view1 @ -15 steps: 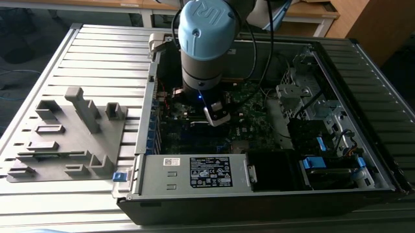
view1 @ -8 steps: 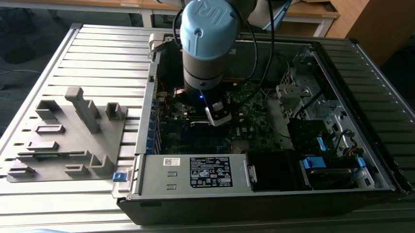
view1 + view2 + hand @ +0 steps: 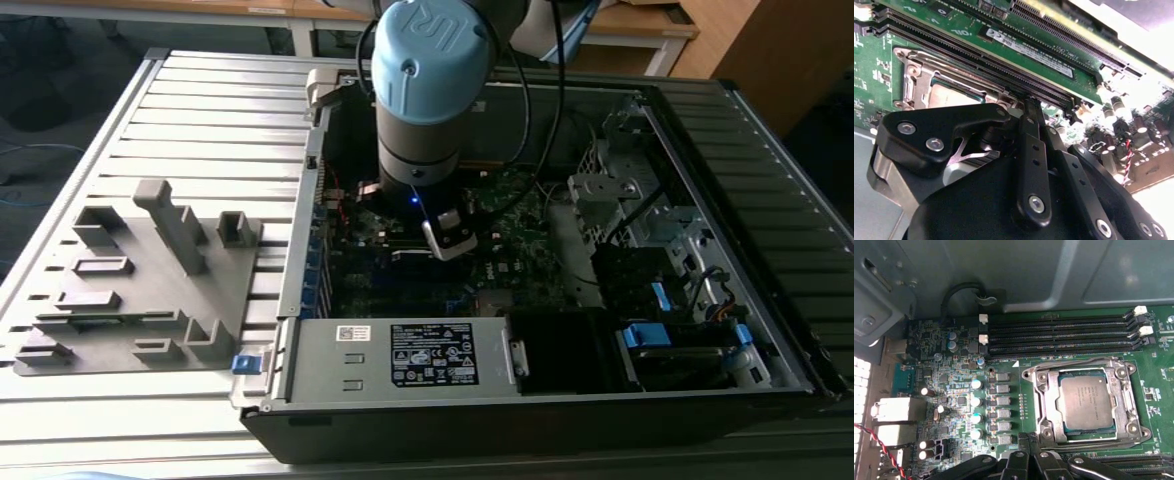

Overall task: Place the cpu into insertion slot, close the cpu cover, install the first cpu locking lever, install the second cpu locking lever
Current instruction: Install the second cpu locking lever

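Not much legible text here, honestly. The big black label [image 3: 433,353] on the power supply [image 3: 334,375] is all tiny print, as is the small sticker [image 3: 351,333] beside it. The cpu [image 3: 1087,401] has faint etched lines on its lid, and the memory stick's label [image 3: 1026,50] is just a smear. The arm's blue cap [image 3: 430,50] carries a raised logo.
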`<control>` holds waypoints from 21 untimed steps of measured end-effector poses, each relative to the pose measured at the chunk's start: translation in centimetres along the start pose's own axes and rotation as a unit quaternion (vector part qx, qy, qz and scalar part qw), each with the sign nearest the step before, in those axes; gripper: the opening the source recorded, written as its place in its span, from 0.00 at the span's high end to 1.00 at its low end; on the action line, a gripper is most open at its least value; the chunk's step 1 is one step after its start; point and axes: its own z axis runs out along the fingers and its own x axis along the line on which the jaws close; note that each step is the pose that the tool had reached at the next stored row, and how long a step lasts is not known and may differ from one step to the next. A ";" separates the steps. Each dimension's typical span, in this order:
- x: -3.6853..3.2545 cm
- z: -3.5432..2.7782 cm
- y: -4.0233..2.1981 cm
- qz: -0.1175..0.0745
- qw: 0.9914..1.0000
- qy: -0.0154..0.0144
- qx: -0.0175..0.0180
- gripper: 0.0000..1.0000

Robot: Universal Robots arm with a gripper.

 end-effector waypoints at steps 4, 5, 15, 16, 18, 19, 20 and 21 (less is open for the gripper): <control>0.01 0.00 -0.02 0.000 1.000 0.000 0.000 0.89; 0.01 0.00 -0.02 0.000 1.000 0.000 0.000 0.89; -0.02 0.09 0.05 -0.001 1.000 -0.002 0.018 0.89; -0.02 0.12 0.09 -0.001 1.000 -0.003 0.015 0.89; -0.11 0.40 0.43 -0.004 1.000 -0.005 -0.004 0.89; -0.13 0.46 0.47 -0.004 1.000 -0.005 -0.005 0.89; -0.13 0.49 0.47 -0.004 1.000 -0.005 -0.005 0.89; -0.13 0.51 0.46 -0.004 1.000 -0.005 -0.005 0.89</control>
